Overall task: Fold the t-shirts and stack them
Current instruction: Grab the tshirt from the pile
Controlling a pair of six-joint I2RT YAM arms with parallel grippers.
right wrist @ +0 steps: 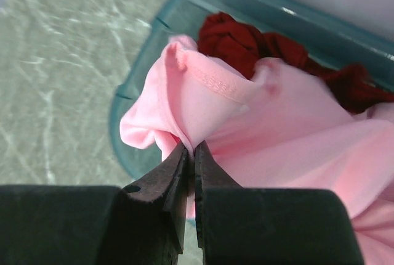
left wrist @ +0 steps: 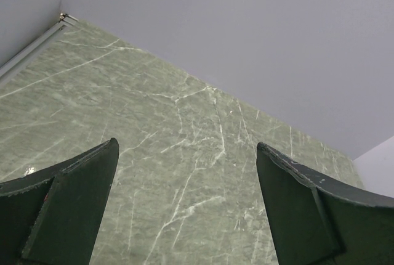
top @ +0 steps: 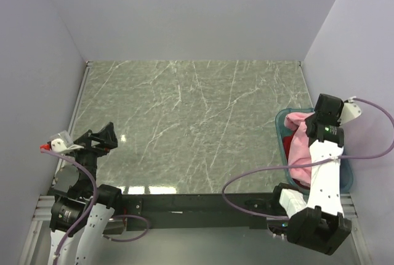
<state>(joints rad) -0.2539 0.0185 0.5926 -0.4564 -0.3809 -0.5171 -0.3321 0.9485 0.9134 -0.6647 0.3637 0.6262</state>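
Item: pink t-shirt (right wrist: 277, 129), bunched in teal tub (right wrist: 258, 3) at the right edge of the counter (top: 184, 123), over red t-shirt (right wrist: 246, 43). Right pincer (right wrist: 194, 148) pinches its far fold; the counter's middle lies leftward. Left pincer (left wrist: 188, 145) spread, well apart.

The pink shirt (right wrist: 295, 142) buries most of the red shirt (right wrist: 240, 40); the right arm (top: 325, 175) covers part of the tub (top: 281, 137).

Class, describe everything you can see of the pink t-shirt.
The pink t-shirt is soft, light pink cloth, crumpled, with a stitched hem showing. It lies bunched in the teal tub at the table's right edge, partly over the red t-shirt. The right tool is shut on a fold of it.
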